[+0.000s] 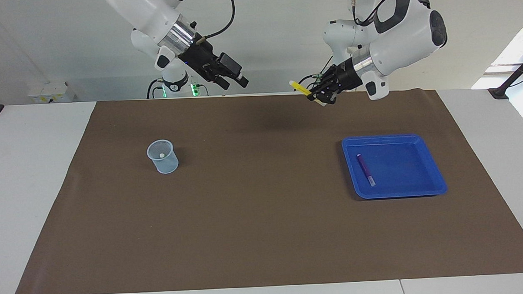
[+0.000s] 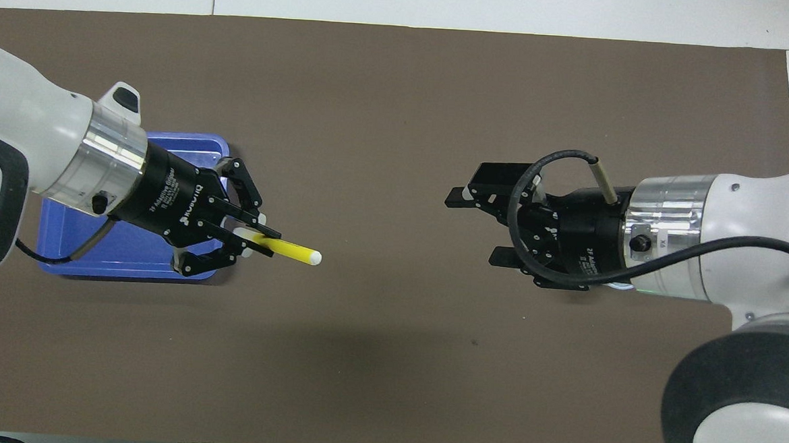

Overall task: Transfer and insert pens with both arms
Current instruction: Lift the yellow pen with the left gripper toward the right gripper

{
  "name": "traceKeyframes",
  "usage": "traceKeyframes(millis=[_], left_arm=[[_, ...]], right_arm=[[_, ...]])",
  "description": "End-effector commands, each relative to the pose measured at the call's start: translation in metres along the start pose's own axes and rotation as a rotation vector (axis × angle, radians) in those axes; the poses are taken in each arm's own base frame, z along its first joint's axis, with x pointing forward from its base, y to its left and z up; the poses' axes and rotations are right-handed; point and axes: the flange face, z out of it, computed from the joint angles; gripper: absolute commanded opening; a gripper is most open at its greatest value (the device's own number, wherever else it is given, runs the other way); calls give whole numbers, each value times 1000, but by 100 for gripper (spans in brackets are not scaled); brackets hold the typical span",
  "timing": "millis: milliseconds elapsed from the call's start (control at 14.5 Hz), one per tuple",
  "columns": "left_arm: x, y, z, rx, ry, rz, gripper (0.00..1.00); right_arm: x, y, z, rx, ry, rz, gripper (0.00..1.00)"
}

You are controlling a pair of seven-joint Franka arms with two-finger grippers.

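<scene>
Yellow pen (image 2: 290, 249) sits clenched in the left pincer (image 2: 259, 231), raised over the tabletop (image 1: 264, 234), its long axis pointing at the right pincer (image 2: 472, 225). That pincer hangs released, well apart, facing it.

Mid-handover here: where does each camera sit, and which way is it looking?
Facing view: high across the table, facing the robots; shows both bases, the left claw shut on the yellow pen, the right claw open.
Overhead view: above the robots' end, looking forward and down; arms enter from left and right.
Shared: both claws, pen, blue tray, turned half round.
</scene>
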Motion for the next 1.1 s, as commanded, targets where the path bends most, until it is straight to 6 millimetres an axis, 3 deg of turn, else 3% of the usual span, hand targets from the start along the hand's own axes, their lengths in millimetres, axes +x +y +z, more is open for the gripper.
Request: traceKeyframes(millis=[0,207,482,688,1033], left_arm=[[-21,-17,33,-32,-112,-89,0],[-46,-14,64,-102,-175,-238,0],[-49,-10,66,-163,-240,-355,0],[-44,-12,66,-163,-247,-368,0],[-45,-11,64,-167,-262,-373,0]], right_arm=[[-13,-7,6,36,19,24,100],[-32,-11,18,20,13,1,100],[-47,-7,28,-37,4,-70,100],[-55,3,32,-147,-22,-229,100],[-49,2,30,-133,-9,-219,98]])
